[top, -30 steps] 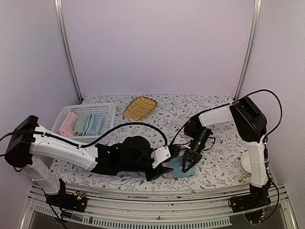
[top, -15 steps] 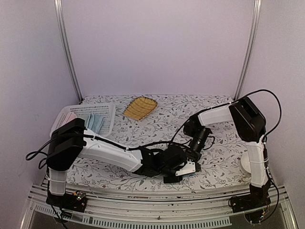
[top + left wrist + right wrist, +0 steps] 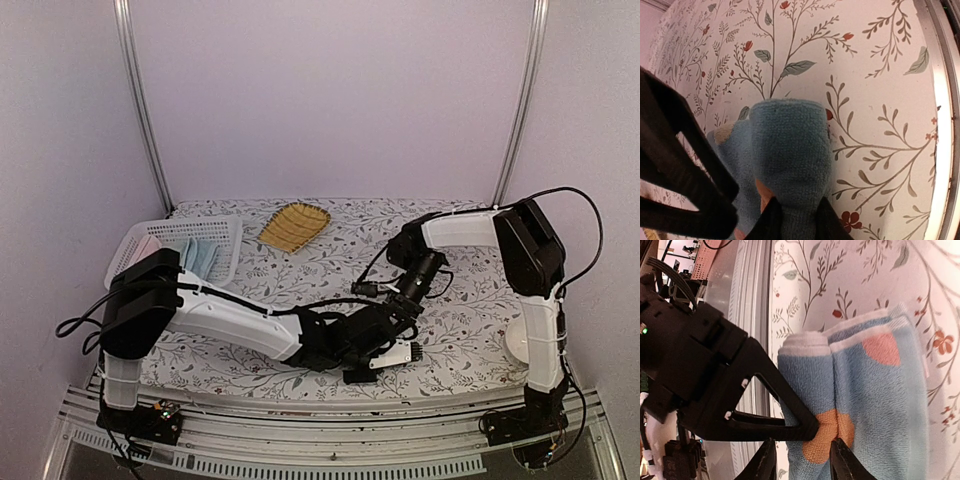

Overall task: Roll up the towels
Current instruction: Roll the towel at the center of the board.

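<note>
The small light-blue towel with orange prints (image 3: pixel 875 390) lies partly rolled near the table's front edge. Seen from the left wrist, its rolled end (image 3: pixel 790 150) sits pinched between the two fingers of my left gripper (image 3: pixel 799 220), which is shut on it. My right gripper (image 3: pixel 802 460) stands open just over the towel's orange patch, its tips apart on either side. One left finger (image 3: pixel 745 405) crosses the right wrist view, beside the roll. From above, both grippers meet at the front centre (image 3: pixel 392 335) and hide the towel.
A white basket (image 3: pixel 222 232) at the back left holds folded light-blue and pink cloths (image 3: pixel 198 256). A yellow ribbed leaf-shaped tray (image 3: pixel 294 226) lies at the back centre. A white disc (image 3: pixel 518 346) sits by the right arm's base. The table's metal front rail (image 3: pixel 945 125) runs close beside the towel.
My left arm came down to the towel and its jaws closed on the rolled end. My right gripper let go of the towel, opened, and drew back a little.
</note>
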